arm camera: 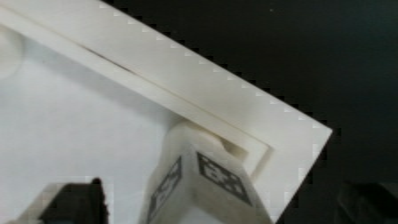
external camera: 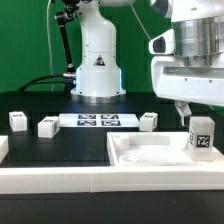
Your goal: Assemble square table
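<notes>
Insp. note: the gripper (external camera: pixel 193 113) hangs directly over the near corner of the slab (external camera: pixel 150 152) on the exterior view's right. Its jaws stand apart with nothing grasped; in the wrist view one finger (arm camera: pixel 71 203) shows a clear gap to the part below. The slab lies flat on the table (external camera: pixel 60 145) at the near edge, toward the exterior view's right, and is backed against the border rail (external camera: pixel 60 182). One leg (external camera: pixel 201 140) stands upright in that slab corner, tag facing out. Cannot tell whether it is fully seated or only resting in its hole. Three loose legs (external camera: pixel 47 126) wait along the table's far side, either end of the marker board (external camera: pixel 97 121), so approx. one of four is fitted by my judgement. Risks: w/ fingers this close to the leg, a skewed lift could brush it and tip or unseat it if the thread is not home. Any side push could also slide the slab off the rail, spoiling alignment for remaining legs. Rec. straight vertical retreat.
</notes>
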Controlling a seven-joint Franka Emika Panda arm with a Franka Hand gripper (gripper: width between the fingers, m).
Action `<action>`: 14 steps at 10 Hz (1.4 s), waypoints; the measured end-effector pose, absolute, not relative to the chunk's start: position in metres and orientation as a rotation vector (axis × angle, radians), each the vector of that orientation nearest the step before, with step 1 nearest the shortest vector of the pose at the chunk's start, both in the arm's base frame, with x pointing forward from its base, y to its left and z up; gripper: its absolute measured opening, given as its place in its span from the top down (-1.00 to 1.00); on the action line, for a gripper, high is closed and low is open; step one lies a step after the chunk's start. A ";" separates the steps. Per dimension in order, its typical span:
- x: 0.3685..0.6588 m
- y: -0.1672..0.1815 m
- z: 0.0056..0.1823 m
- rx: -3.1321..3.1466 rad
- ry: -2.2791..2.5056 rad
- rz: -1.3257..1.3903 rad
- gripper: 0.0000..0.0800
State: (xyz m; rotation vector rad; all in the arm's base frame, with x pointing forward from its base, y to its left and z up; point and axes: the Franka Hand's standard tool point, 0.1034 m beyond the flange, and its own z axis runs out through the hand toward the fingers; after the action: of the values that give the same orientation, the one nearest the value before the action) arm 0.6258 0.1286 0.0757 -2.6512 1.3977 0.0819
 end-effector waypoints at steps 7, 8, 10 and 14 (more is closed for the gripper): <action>0.624 0.116 0.072 -3.008 0.461 0.031 -0.62; 0.624 0.117 0.073 -3.020 0.394 0.026 -0.62; 0.626 0.116 0.074 -3.053 0.176 0.009 -0.62; 0.627 0.115 0.075 -3.061 0.028 0.000 0.03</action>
State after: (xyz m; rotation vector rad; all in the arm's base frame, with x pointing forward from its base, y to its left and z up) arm 0.6273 0.1150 0.0748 -3.0610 0.0277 -0.0001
